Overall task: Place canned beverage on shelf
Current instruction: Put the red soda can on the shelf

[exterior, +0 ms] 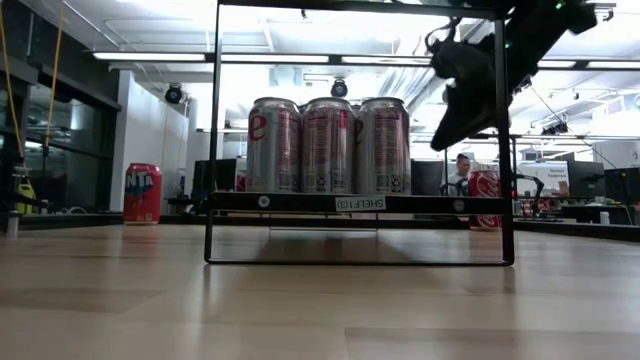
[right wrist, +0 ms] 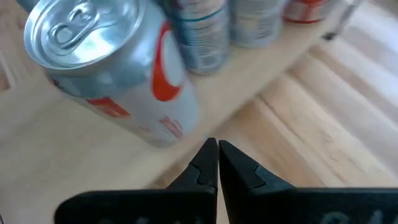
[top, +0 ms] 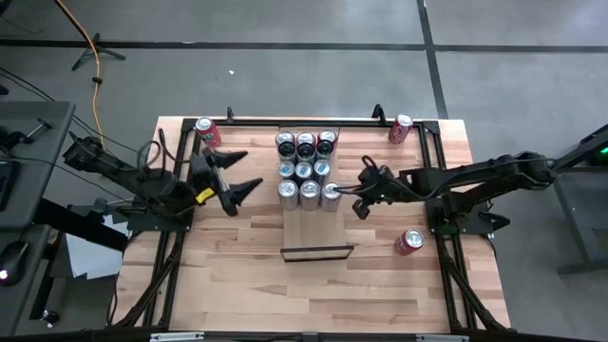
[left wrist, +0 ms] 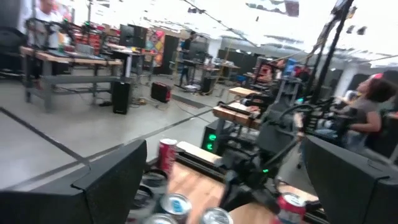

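On the shelf [top: 316, 228] nine cans stand in three rows, the newest can [top: 330, 195] upright at the front row's right end. The right gripper [top: 362, 197], clenched and empty, sits just beside it. The left gripper [top: 245, 174] waits released. Three red cans remain on the table [top: 237, 266].

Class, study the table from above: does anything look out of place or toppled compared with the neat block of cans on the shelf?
Yes. The silver cans stand upright in tidy rows on the shelf, but one red can stands on the tabletop near the right arm, off the shelf. Two more red cans sit at the far corners, also off it.
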Tool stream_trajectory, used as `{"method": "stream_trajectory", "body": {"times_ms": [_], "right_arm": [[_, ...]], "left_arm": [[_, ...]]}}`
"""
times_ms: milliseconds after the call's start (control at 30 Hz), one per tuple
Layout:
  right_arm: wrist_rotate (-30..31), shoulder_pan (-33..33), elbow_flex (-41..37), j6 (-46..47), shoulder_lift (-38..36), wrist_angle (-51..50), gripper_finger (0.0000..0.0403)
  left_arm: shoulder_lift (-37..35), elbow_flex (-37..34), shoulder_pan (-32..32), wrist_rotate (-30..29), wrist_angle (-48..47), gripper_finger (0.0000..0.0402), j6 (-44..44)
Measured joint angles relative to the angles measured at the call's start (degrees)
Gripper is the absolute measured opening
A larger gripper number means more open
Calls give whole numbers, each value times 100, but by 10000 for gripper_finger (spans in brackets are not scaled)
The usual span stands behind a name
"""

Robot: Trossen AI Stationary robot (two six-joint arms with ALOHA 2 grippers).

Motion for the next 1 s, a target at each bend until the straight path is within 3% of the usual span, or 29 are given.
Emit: {"method": "stream_trajectory", "body": {"times_ms": [100, 300, 433, 533, 767, 867, 1000], "right_arm": [[97, -9, 57, 1, -408, -440, 0], [433, -11, 59, 250, -1320, -759, 0], [725, -11, 63, 354, -1783, -789, 0], [920, -12, 63, 352, -1974, -793, 0], [985, -96, 63, 364, -2030, -794, 0], [985, -96, 63, 365, -2023, -794, 0], [974, -96, 63, 358, -2023, -794, 0]], "left_arm": [[-185, 367, 189, -129, -780, 378, -107], [-333, 865, 1198, 206, -2801, 378, -1454], [-302, 863, 2227, 690, -4221, 378, -3027], [-174, 855, 3339, 1337, -5273, 378, -3847], [449, 854, 6336, 2797, -6169, 378, -3656], [867, 855, 7199, 2871, -6410, 378, -3596], [1257, 854, 7843, 2815, -6434, 378, -3731]]}}
